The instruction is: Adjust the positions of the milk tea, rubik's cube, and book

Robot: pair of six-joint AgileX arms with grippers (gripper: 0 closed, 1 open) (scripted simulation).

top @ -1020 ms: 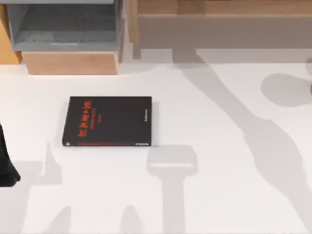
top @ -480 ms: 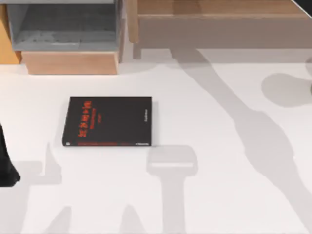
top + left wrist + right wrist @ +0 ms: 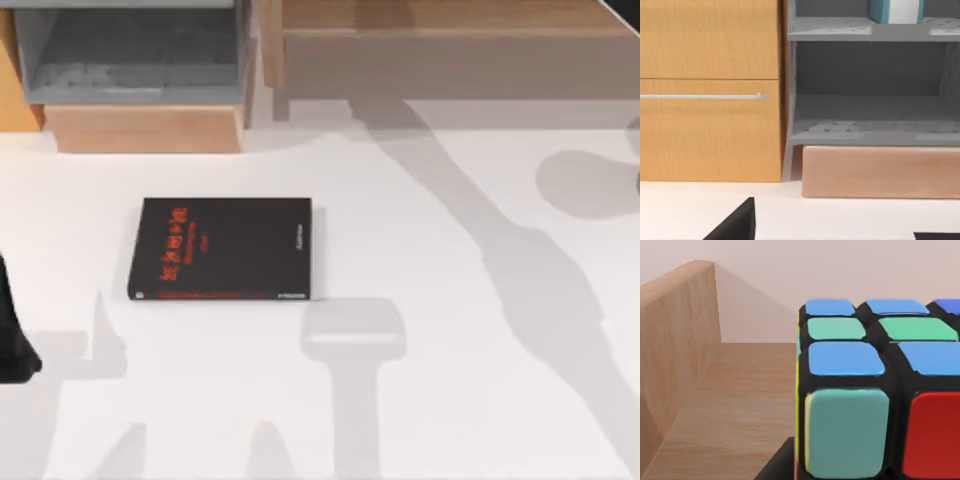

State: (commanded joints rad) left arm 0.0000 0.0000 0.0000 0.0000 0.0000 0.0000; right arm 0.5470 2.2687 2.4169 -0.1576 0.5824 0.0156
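The black book (image 3: 220,250) with red lettering lies flat on the white table, left of centre. The rubik's cube (image 3: 875,390) looms close in the right wrist view, over a light wooden shelf board (image 3: 735,405). My right gripper (image 3: 872,475) is shut on the cube, one dark finger (image 3: 777,465) pressed to its side. My left gripper (image 3: 835,234) is open and holds nothing, facing the cabinet low over the table; its arm (image 3: 12,340) sits at the table's left edge. A teal-and-white object (image 3: 896,10) stands on the upper grey shelf; I cannot tell if it is the milk tea.
A grey open shelf unit (image 3: 135,55) on a wooden plinth (image 3: 145,128) stands at the back left, beside an orange drawer front (image 3: 710,90). A wooden shelf (image 3: 450,30) runs along the back. Part of my right arm (image 3: 625,8) crosses the top right corner.
My right arm has come into the top right corner over the wooden shelf, and its long shadow has shifted slightly. The book and left arm have not moved.
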